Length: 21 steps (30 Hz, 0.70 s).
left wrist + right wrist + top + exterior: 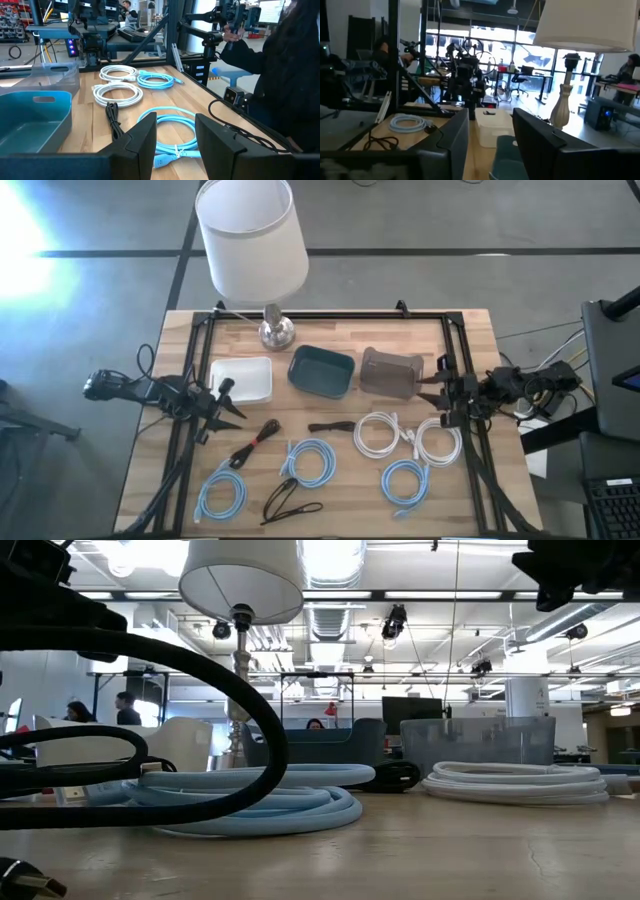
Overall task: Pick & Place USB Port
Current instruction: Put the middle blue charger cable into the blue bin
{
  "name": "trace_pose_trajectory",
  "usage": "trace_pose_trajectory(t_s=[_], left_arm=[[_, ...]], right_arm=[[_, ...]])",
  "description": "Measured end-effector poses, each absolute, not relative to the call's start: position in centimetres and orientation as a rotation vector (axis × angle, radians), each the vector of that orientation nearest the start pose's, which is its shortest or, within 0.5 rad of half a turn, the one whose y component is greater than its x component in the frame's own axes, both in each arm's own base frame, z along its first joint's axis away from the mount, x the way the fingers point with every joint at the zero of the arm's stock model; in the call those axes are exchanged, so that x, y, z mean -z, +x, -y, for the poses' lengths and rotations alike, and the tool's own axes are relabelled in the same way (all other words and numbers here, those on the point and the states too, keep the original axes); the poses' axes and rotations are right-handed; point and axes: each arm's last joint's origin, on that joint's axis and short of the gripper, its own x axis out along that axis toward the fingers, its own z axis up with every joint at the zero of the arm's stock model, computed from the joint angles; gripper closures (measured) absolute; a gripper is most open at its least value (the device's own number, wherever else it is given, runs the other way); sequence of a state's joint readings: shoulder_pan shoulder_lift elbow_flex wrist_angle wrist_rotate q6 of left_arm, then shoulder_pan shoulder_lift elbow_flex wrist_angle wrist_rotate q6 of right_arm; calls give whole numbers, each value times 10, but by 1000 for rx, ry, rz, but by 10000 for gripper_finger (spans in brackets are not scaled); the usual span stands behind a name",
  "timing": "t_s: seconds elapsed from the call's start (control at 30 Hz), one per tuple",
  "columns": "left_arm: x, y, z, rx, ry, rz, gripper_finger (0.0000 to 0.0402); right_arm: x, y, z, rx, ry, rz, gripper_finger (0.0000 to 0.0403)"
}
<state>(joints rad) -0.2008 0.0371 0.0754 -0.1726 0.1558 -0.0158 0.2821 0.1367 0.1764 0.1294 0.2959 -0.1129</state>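
Several coiled cables lie flat on the wooden table: light blue coils (pixel 310 463) (pixel 405 482) (pixel 220 493), white coils (pixel 378 432) (pixel 437 442), and black cables (pixel 255 443) (pixel 290 500) (pixel 330 426). My left gripper (pixel 228 402) hovers open at the left side, beside the white tray (pixel 242 378), fingers pointing toward the table's right. Its wrist view shows a blue coil (pixel 170 135) and a black cable (pixel 112 120) ahead. My right gripper (pixel 432 392) is moving, open, at the right side, next to the grey bin (pixel 390 372).
A lamp (pixel 275 328) with a big white shade stands at the far edge. The white tray, teal tray (pixel 322 370) and grey bin sit in a row across the table's middle. A black frame (pixel 330 315) runs around the table. People sit in the room beyond.
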Motion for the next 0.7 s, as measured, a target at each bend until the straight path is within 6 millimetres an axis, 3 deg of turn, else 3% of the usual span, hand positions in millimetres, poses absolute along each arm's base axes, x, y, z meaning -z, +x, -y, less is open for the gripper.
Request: trace_pose_trajectory(t_s=[0.17, 0.4, 0.6, 0.7], left_arm=[[-170, 91, 23, 355, -13, -138, 262], [-170, 91, 23, 355, -13, -137, 262], [-170, 91, 23, 355, -13, -138, 262], [-170, 91, 23, 355, -13, -137, 262]], right_arm=[[-228, 111, -23, 46, -56, 166, 227], [-223, 134, -28, 114, -51, 144, 228], [-216, 140, -27, 203, 105, 98, 229], [-218, 141, -27, 203, 97, 100, 229]])
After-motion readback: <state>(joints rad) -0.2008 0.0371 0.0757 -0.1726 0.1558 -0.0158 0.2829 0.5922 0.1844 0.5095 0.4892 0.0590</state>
